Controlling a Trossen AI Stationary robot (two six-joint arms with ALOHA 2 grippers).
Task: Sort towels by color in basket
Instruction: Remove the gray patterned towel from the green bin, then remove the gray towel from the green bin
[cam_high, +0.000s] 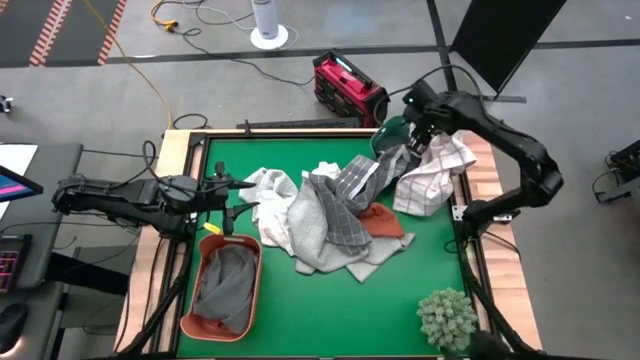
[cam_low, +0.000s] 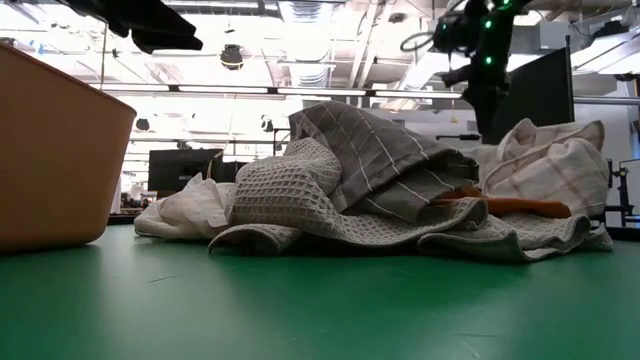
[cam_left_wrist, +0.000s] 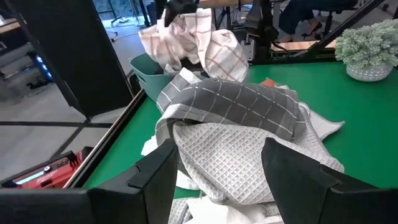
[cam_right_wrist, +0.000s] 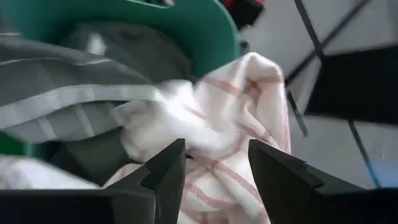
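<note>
A heap of towels lies mid-table: a grey checked towel (cam_high: 352, 180) on top, a grey waffle towel (cam_high: 310, 225), a white one (cam_high: 268, 185) and a rust-orange one (cam_high: 385, 222) underneath. A white towel with thin checks (cam_high: 432, 175) is bunched at the far right, leaning on the green basket (cam_high: 388, 130). My right gripper (cam_high: 415, 140) hangs open above it, and in its wrist view the towel (cam_right_wrist: 236, 106) lies beyond the fingers. My left gripper (cam_high: 235, 200) stands open at the table's left edge, pointing at the heap (cam_left_wrist: 230, 162).
An orange basket (cam_high: 205, 260) at the near left holds a plain grey towel (cam_high: 228, 285). A spiky pale-green plant ball (cam_high: 447, 318) stands at the near right corner. Bare green mat lies between them, near the front edge.
</note>
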